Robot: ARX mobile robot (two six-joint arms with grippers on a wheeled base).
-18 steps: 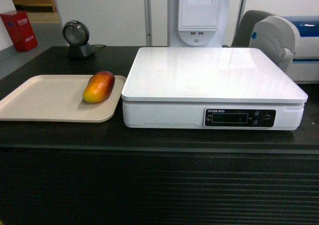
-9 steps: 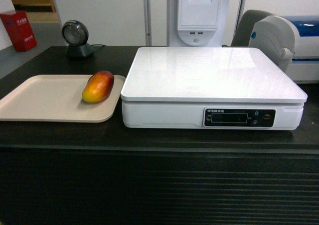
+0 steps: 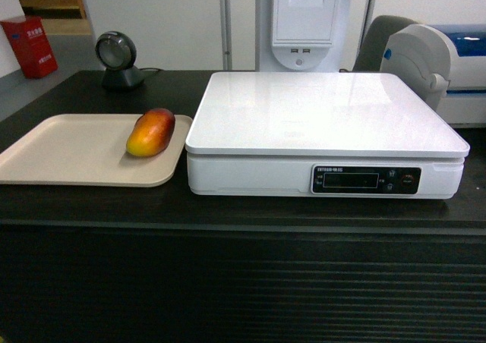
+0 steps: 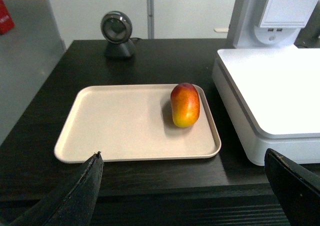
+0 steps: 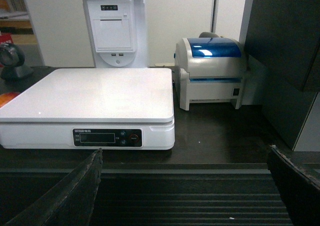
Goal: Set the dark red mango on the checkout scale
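While left gripper (image 4: pixel 182 186) gapes, mango (image 4: pixel 185 105) beyond (untouched)

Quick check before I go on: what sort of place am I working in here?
Most likely a shop checkout counter: a white scale with a display panel, a round barcode scanner on a stand behind the beige tray, and a label printer beside the scale.

Dark red mango (image 4: pixel 185 105) lies at right edge of beige tray (image 4: pixel 120 131) | tray on checkout (image 4: pixel 165 61) top, just left of scale (image 4: pixel 272 93) | round scanner (image 4: pixel 117 34) near far edge | left gripper (image 4: pixel 182 186) fingers spread wide, empty
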